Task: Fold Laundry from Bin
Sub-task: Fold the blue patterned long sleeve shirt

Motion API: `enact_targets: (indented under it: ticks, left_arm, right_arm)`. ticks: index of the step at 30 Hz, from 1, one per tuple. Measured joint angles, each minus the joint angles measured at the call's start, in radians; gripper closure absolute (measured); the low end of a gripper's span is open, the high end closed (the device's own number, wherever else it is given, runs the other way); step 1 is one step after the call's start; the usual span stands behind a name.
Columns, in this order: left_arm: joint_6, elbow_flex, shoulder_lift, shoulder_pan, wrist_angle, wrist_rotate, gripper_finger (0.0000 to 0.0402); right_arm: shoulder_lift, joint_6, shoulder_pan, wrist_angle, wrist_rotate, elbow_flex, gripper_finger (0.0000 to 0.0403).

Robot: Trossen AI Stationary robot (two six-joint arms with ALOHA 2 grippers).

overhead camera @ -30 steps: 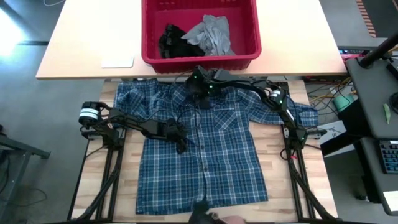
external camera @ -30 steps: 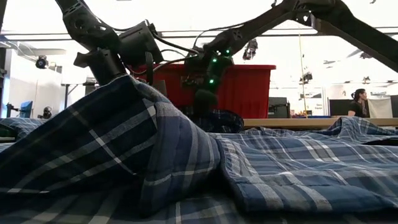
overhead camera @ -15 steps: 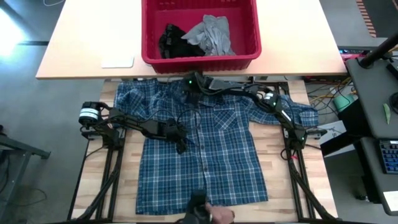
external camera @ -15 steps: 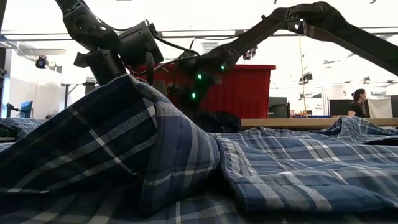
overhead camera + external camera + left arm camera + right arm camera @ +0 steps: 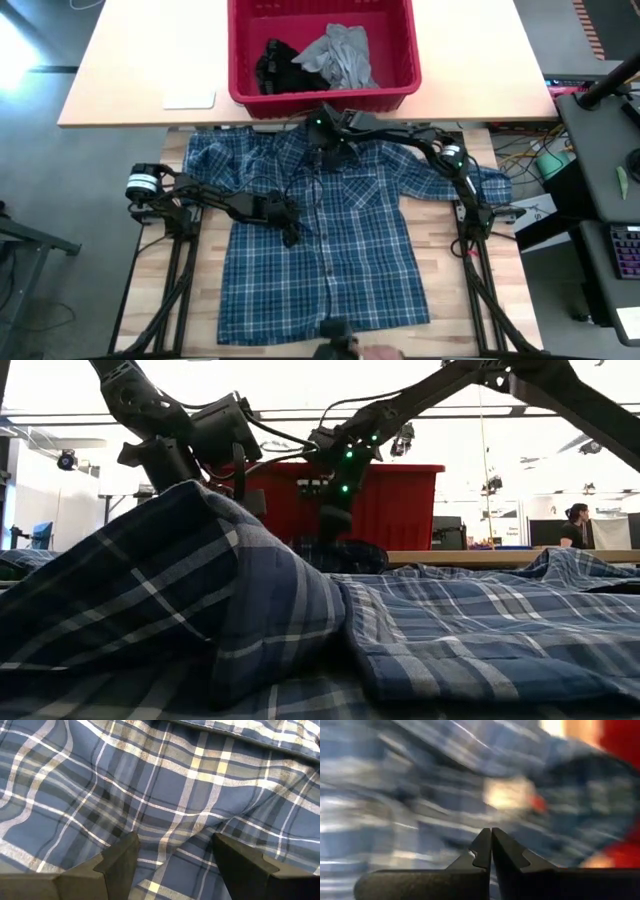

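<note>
The blue-and-white plaid shirt [image 5: 340, 260] lies spread out, front up, on the wooden table. My left gripper [image 5: 288, 222] is open low over the shirt's right front, with a ridge of cloth [image 5: 172, 832] between its fingers. My right gripper [image 5: 325, 148] is shut and empty. It points down just above the collar [image 5: 345, 552], near the bin. The red bin [image 5: 320, 97] stands at the far edge and holds a grey T-shirt [image 5: 340, 55] and a black garment [image 5: 272, 65]. My left gripper comes at the shirt's front slanting down from the table's left. Its open fingers [image 5: 120, 857] stand on either side of a low ridge of cloth. I cannot tell whether they touch it. The shirt lies on the table.
A person's hand [image 5: 365, 350] is at the near edge by the shirt's hem. A white flat thing [image 5: 188, 98] lies on the far table left of the bin. A hump of shirt cloth [image 5: 200, 590] fills the low view's foreground. A person [image 5: 578, 520] sits far off.
My right gripper has dipped toward the table's far left by the collar, then come back up and to the right. It has stayed shut. The fold of shirt at the near edge has shifted a little, with the person's hand moving at the hem.
</note>
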Motion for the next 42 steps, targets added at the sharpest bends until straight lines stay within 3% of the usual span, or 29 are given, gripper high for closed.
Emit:
enact_targets:
  ticks: [3,5,9,12,14,19,21,24,26,29,31,38,42]
  left_arm:
    - [0.012,0.010,-0.003,0.000,-0.007,0.000,0.0162]
    - [0.019,0.015,-0.005,0.000,-0.005,0.000,0.0162]
    - [0.026,0.016,0.000,0.000,-0.008,0.000,0.0162]
    - [0.025,0.015,0.001,-0.007,-0.036,0.001,0.0162]
    - [0.019,0.014,0.001,-0.019,-0.045,0.002,0.0162]
    - [0.018,0.014,0.005,-0.060,-0.050,0.014,0.0162]
    - [0.008,0.014,0.005,-0.070,-0.052,0.015,0.0162]
    - [-0.031,0.018,-0.002,-0.072,-0.076,0.017,0.0162]
    - [-0.049,0.022,-0.023,-0.072,-0.112,0.018,0.0162]
    - [-0.049,0.040,-0.095,-0.072,-0.125,0.005,0.0162]
    - [-0.046,0.049,-0.154,-0.072,-0.132,-0.001,0.0162]
    - [-0.146,-0.011,-0.346,-0.115,-0.288,-0.021,0.0162]
    - [-0.281,-0.125,-0.404,-0.157,-0.282,-0.025,0.0162]
  right_arm:
    - [-0.042,0.065,0.015,0.073,-0.206,-0.066,0.0394]
    - [-0.045,0.108,0.028,0.194,-0.282,-0.121,0.0394]
    - [0.012,0.171,0.053,0.473,-0.282,-0.217,0.0394]
    - [0.061,0.211,0.059,0.569,-0.252,-0.221,0.0394]
    - [0.093,0.207,0.057,0.593,-0.174,-0.219,0.0394]
    - [0.123,0.154,0.031,0.614,0.089,-0.129,0.0394]
    - [0.115,0.133,0.007,0.567,0.127,-0.076,0.0394]
    - [0.113,0.181,-0.022,0.385,0.063,0.012,0.0394]
    - [0.113,0.241,-0.040,0.247,-0.099,0.075,0.0394]
    - [0.104,0.327,-0.048,0.175,-0.349,0.129,0.0394]
    - [0.102,0.377,-0.025,0.191,-0.424,0.128,0.0394]
    - [0.172,0.661,0.093,0.282,-0.419,0.111,0.0394]
    - [0.218,0.763,0.168,0.315,-0.299,0.117,0.0394]
